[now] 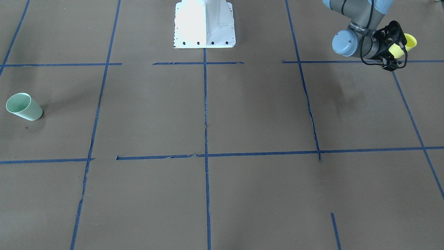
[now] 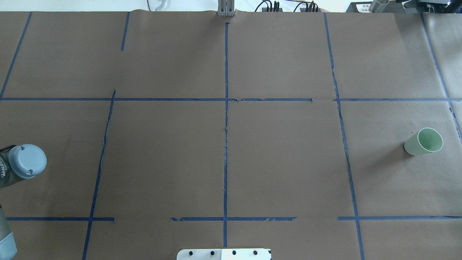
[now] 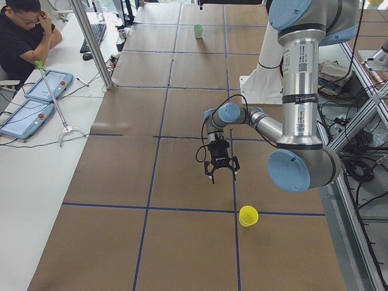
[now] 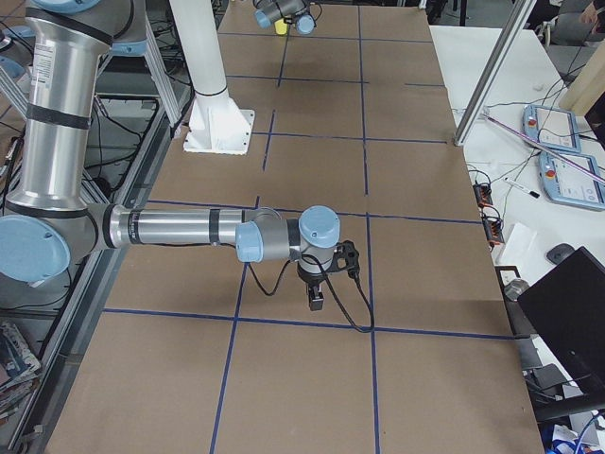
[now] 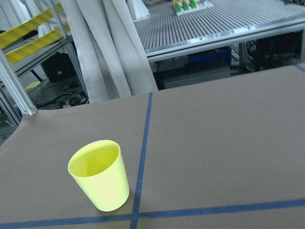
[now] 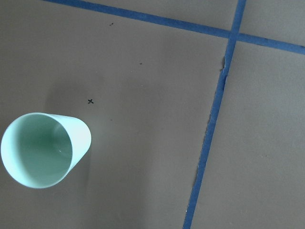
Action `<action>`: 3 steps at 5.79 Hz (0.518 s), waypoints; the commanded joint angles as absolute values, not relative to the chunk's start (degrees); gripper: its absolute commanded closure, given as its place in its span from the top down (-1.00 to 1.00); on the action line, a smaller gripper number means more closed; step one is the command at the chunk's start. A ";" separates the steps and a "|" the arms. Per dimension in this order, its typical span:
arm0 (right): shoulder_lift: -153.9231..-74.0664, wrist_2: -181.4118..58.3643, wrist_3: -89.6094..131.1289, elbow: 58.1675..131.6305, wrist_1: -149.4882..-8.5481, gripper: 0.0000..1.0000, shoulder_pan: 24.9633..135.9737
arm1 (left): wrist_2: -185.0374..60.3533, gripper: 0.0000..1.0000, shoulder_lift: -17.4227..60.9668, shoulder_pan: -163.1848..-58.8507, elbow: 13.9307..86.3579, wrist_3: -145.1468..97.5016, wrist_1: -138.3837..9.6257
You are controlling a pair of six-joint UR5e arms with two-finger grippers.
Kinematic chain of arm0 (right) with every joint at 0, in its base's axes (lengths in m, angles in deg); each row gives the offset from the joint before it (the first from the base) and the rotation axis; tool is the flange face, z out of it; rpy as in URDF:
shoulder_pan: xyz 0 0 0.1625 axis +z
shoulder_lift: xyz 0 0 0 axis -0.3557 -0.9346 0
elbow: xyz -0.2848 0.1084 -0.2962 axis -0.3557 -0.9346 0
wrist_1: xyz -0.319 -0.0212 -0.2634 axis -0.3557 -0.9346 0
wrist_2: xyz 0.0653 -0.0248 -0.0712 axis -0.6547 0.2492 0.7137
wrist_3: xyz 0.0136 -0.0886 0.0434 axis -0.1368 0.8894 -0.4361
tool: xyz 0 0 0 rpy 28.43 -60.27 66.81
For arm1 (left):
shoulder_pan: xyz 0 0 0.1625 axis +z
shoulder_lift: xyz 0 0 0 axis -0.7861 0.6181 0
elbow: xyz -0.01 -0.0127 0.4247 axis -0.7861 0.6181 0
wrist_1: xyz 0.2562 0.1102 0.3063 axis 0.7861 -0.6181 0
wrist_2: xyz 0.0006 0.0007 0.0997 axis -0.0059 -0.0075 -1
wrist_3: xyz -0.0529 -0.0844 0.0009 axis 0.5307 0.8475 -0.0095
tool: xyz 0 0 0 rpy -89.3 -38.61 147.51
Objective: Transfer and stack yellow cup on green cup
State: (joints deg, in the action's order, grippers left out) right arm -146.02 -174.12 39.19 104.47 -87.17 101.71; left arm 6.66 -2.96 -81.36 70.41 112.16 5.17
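The yellow cup [image 5: 100, 181] stands upright on the brown table beside a blue tape line, at the robot's left end; it also shows in the front view [image 1: 408, 42] and the left side view [image 3: 248, 216]. My left gripper [image 1: 392, 64] hovers above the table a little way from it, fingers spread and empty [image 3: 222, 176]. The green cup [image 2: 424, 142] stands upright at the opposite end, also in the front view [image 1: 24, 106] and from above in the right wrist view [image 6: 40, 150]. My right gripper [image 4: 317, 295] hangs high over the table; it is open.
The white robot base [image 1: 204, 24] sits at the table's middle edge. Blue tape lines [image 2: 226, 137] divide the brown paper surface into squares. A person [image 3: 24, 30] sits at a side desk beyond the table.
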 commanded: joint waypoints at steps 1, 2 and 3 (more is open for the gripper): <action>-146.40 -174.38 39.19 104.47 -87.17 1.00 101.26 | 9.97 1.00 -2.92 -80.74 60.47 114.63 3.23; -146.49 -174.55 39.19 104.56 -87.17 1.00 101.00 | 10.34 1.00 -2.92 -80.56 58.86 115.08 2.08; -146.49 -174.73 39.19 104.65 -87.17 1.00 100.65 | 12.17 1.00 -3.09 -78.82 58.49 116.30 2.07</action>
